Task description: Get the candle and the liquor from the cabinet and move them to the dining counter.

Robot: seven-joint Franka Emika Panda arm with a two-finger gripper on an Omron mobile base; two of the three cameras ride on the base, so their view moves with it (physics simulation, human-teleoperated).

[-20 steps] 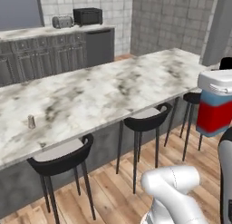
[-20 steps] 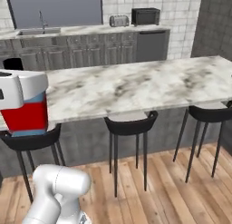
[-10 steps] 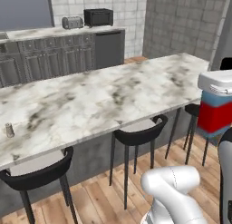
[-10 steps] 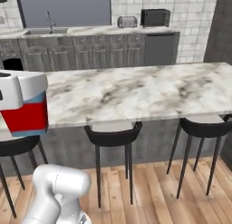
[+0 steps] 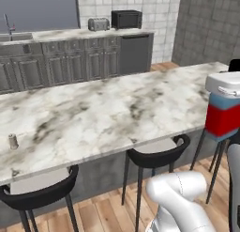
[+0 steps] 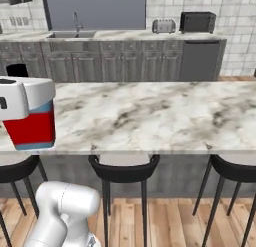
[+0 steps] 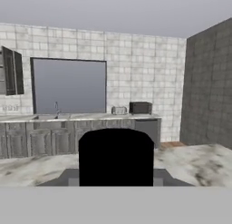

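Wooden plank floor (image 5: pixel 108 212) nearest, under black round-seated stools (image 6: pixel 125 167) tucked against the long side of the dining worktop (image 5: pixel 117 109). Three seen from the left base camera, three from the right.

Just above stool height, at the near edge of the worktop: fingers (image 6: pixel 20 98) clenched on the liquor (image 5: pixel 222 114), grasping it high, over the blue upper part. Red lower part hanging free, clear of the marble and not resting on anything. Bottle upright. Sits at the right rim of the left base view, near the worktop's right end, and at the left rim of the right base view. Seen along the hand as a broad black cap low in the middle, blocking the contact itself.

Further out, white marble with grey-brown veins, running wide across both base views. Carries the candle (image 5: pixel 13 141), upright, small and pale, close to the near edge toward the worktop's left end, well apart from the bottle.

Beyond the worktop, across a gap of floor: a row of dark grey low units (image 6: pixel 125 61) with a pale top, a darker flat-fronted panel (image 5: pixel 136 52) at their right end. On that top, a silver toaster (image 6: pixel 164 26) just beside a black microwave (image 6: pixel 198 22); a tap (image 6: pixel 76 21) and sink further left. Behind, a white tiled wall with a large plain grey pane (image 7: pixel 69 86). Dark cabinet (image 7: pixel 11 71) mounted high, left of the pane. Grey textured wall (image 5: pixel 211 24) closing the right side.
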